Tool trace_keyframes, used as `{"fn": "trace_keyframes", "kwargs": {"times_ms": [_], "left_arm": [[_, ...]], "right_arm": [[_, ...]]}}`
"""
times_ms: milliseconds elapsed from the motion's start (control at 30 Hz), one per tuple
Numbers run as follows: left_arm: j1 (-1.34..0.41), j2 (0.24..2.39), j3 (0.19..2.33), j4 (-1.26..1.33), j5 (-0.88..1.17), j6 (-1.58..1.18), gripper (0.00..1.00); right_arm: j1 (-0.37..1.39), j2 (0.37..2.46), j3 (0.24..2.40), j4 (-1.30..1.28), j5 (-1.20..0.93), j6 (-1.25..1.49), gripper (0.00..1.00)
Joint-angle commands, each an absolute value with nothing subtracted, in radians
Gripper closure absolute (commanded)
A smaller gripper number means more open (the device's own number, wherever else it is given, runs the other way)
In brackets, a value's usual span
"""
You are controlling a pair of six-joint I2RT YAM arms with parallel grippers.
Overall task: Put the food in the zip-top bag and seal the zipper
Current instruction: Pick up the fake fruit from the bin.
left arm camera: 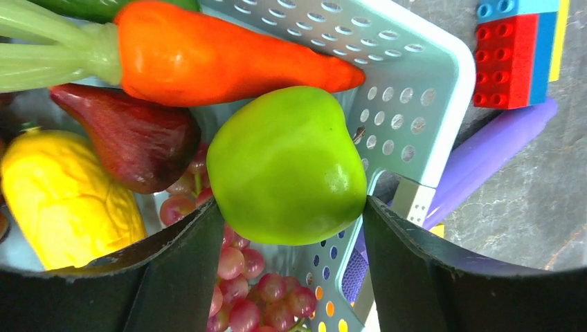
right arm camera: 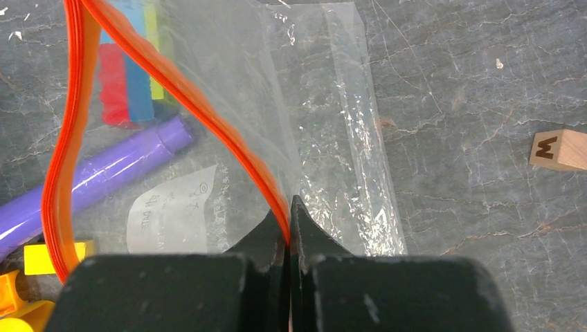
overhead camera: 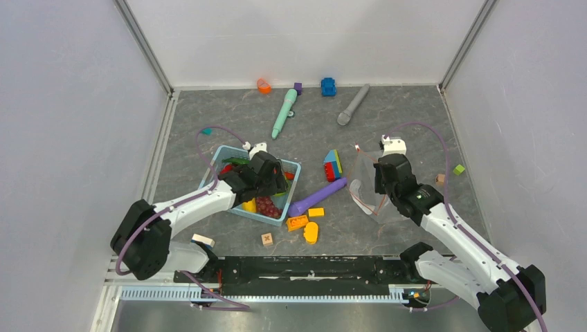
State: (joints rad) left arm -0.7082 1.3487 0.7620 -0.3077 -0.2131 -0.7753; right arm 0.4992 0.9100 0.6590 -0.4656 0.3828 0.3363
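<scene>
My left gripper (left arm camera: 291, 207) is inside the light-blue mesh basket (left arm camera: 429, 104), its fingers pressed on both sides of the green apple (left arm camera: 287, 166). Around it lie the orange carrot (left arm camera: 221, 52), a yellow piece (left arm camera: 62, 194), a dark red fruit (left arm camera: 131, 138) and grapes (left arm camera: 256, 297). My right gripper (right arm camera: 289, 207) is shut on the orange-red zipper (right arm camera: 173, 83) of the clear zip-top bag (right arm camera: 325, 104), whose mouth gapes open; its white label patch (right arm camera: 176, 214) shows. In the top view the left gripper (overhead camera: 266, 176) is over the basket (overhead camera: 296, 173) and the right gripper (overhead camera: 383, 181) is at the bag (overhead camera: 367, 197).
A purple cylinder (overhead camera: 318, 196) and stacked building blocks (overhead camera: 333, 166) lie between basket and bag. Orange and yellow blocks (overhead camera: 304, 225) and a wooden cube (overhead camera: 267, 239) sit nearer. A teal marker (overhead camera: 284, 114), a grey microphone (overhead camera: 353, 105) and a green cube (overhead camera: 458, 169) lie farther off.
</scene>
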Motion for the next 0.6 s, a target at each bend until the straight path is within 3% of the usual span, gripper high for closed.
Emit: {"fn": "trace_keyframes", "kwargs": {"times_ms": [0,267,467,567], "left_arm": [[-0.706,1.238,0.781,-0.336,-0.286,-0.784,0.64],[-0.716,1.046,0.804,-0.273,-0.235,-0.697,0.64],[-0.757,1.040,0.732,0.166,0.168,-0.695,0.62],[-0.823,1.127,0.790,0.257,0.234,-0.688,0.61]], "right_arm": [[0.497,0.879,0.653,-0.432,0.361,0.323,1.00],[0.497,0.846,0.648,-0.408,0.324,0.316,1.00],[0.496,0.821,0.647,-0.399,0.290,0.311,1.00],[0.497,0.802,0.641,-0.383,0.285,0.311,1.00]]}}
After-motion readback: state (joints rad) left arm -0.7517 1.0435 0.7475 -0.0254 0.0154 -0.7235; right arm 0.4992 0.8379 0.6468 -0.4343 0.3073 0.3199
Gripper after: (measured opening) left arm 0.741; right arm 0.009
